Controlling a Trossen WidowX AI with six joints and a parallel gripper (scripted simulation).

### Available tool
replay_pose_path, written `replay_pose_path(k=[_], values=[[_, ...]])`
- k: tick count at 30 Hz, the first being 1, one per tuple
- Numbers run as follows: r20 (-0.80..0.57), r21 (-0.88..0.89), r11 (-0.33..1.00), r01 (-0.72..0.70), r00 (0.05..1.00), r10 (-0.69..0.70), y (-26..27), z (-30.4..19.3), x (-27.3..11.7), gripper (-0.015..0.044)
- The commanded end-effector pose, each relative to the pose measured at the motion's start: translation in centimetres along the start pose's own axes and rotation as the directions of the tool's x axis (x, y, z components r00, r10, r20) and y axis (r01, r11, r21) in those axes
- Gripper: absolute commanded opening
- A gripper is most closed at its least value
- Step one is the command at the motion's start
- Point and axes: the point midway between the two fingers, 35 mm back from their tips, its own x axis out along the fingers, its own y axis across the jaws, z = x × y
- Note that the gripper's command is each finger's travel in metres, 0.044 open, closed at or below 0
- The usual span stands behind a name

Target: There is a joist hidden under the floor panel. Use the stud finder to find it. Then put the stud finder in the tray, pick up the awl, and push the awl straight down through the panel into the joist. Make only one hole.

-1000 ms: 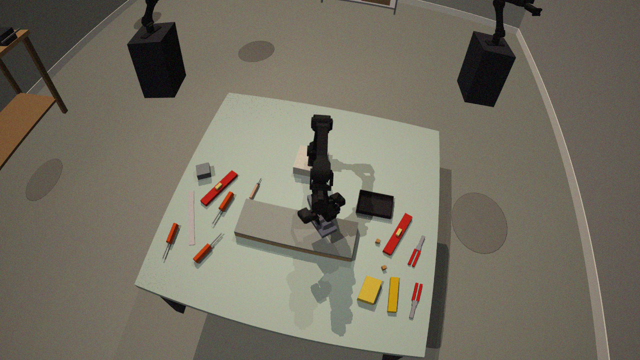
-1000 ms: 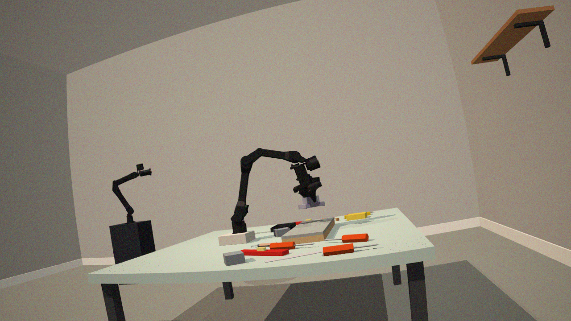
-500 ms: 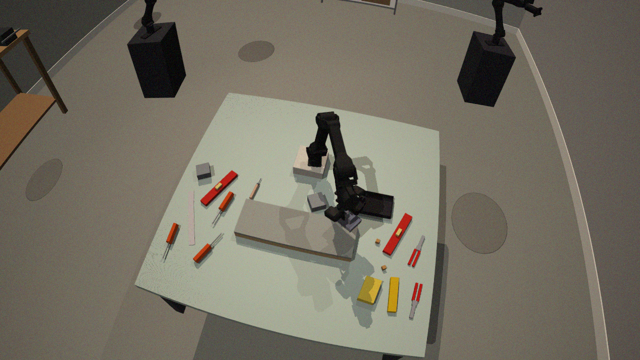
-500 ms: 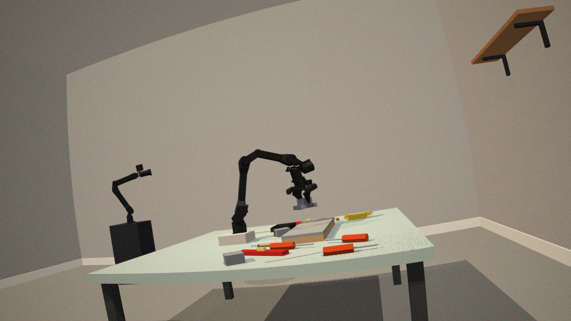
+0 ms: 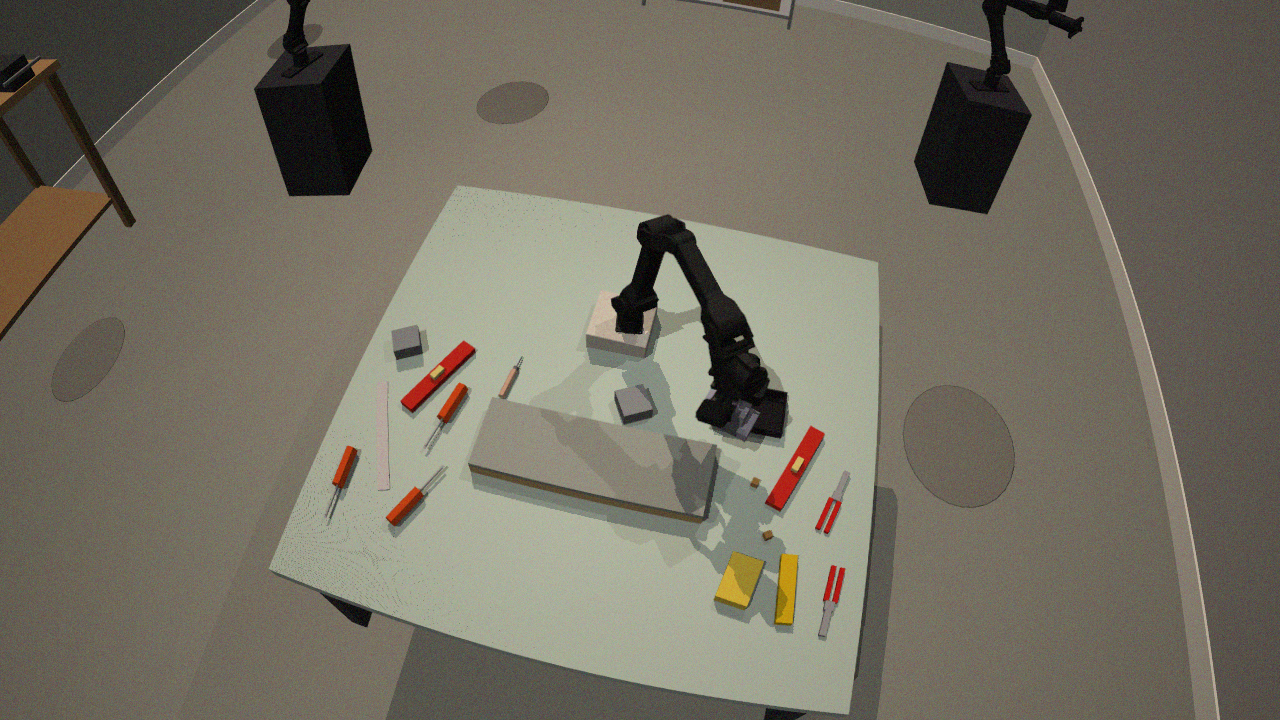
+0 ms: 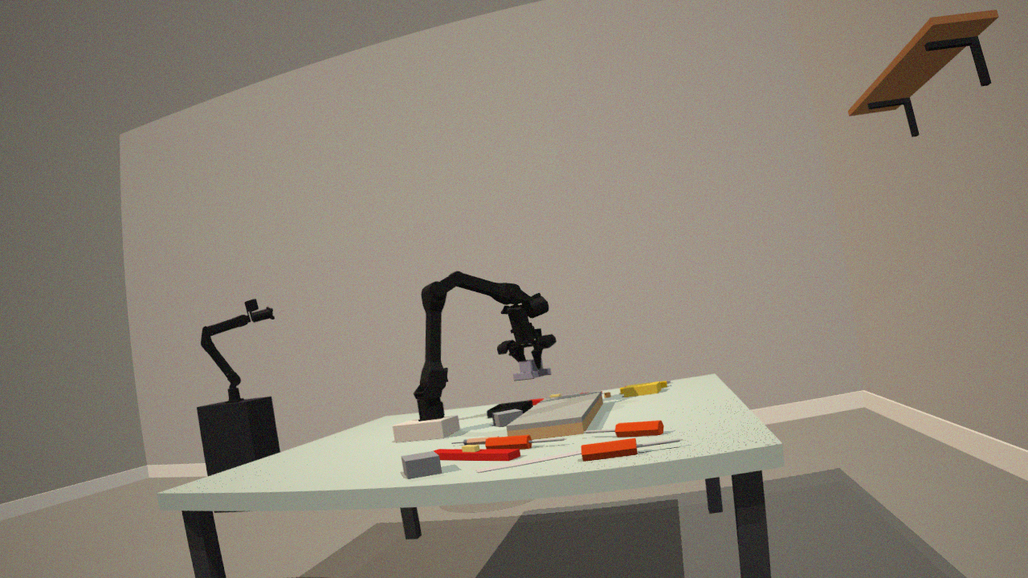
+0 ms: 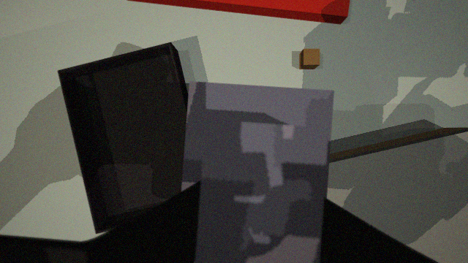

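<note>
1. Overhead, the pale green counter (image 5: 554, 582) (image 6: 323, 482) had its lower edge nearest the bottom of the top view; two black pedestals (image 5: 313, 125) (image 5: 971, 138) stood on the floor beyond the upper edge. A brown shelf (image 6: 927, 61) was fixed to the wall.
2. The arm rose from its cream base block (image 5: 601, 343) (image 6: 424, 429), bent high, and reached toward the counter's right edge, wrist angled down.
3. The claw (image 5: 744, 415) (image 6: 530, 359) (image 7: 254, 192) was closed on the grey-violet stud finder (image 5: 744, 420) (image 6: 532, 371) (image 7: 256, 164), held above the counter and overlapping the black tray (image 5: 776, 412) (image 6: 507, 409) (image 7: 78, 146) in the top view.
4. The awl (image 5: 510, 380) (image 6: 474, 441) lay left of the base, beyond the panel's upper left corner.
5. The floor panel (image 5: 590, 464) (image 6: 558, 415) occupied the middle, set in from every edge. A grey block (image 5: 633, 402) (image 6: 507, 417) sat between base and panel. Toward the right edge, a red level (image 5: 794, 467) (image 7: 238, 7) lay near the tray, narrowing side room there.
</note>
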Motion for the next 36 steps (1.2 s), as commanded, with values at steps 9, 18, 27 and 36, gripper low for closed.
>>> replay_pose_path(k=[9,18,27,36], values=[[0.006,-0.201,0.978,-0.06,0.998,0.062,7.9,1.8,0.8,0.0],[0.002,-0.286,0.954,-0.088,0.996,0.092,11.4,2.0,1.0,0.0],[0.002,-0.286,0.954,-0.088,0.996,0.092,11.3,1.9,2.2,0.0],[0.002,-0.286,0.954,-0.088,0.996,0.092,11.3,1.6,3.9,0.0]])
